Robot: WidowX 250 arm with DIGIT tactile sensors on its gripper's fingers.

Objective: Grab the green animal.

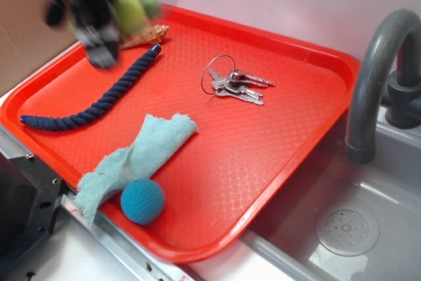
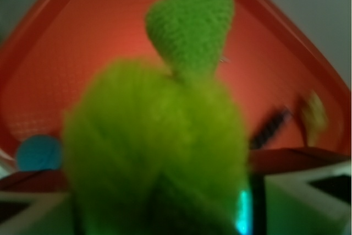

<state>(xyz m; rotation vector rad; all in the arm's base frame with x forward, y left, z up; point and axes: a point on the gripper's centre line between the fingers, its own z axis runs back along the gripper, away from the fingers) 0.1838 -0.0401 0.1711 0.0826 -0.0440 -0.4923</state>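
The green animal [image 1: 133,10] hangs above the far left corner of the red tray [image 1: 289,136], held in my blurred black gripper [image 1: 113,21]. In the wrist view its fuzzy lime body [image 2: 159,152] fills the middle, with a darker knitted limb [image 2: 192,26] sticking up. The gripper [image 2: 165,213] is shut on it, the fingers showing on either side of the fur.
On the tray lie a navy rope [image 1: 99,100], a shell [image 1: 148,35], a key ring [image 1: 233,83], a light-blue cloth [image 1: 135,159] and a teal ball [image 1: 143,201]. A grey sink [image 1: 348,228] with its faucet [image 1: 368,77] is at the right.
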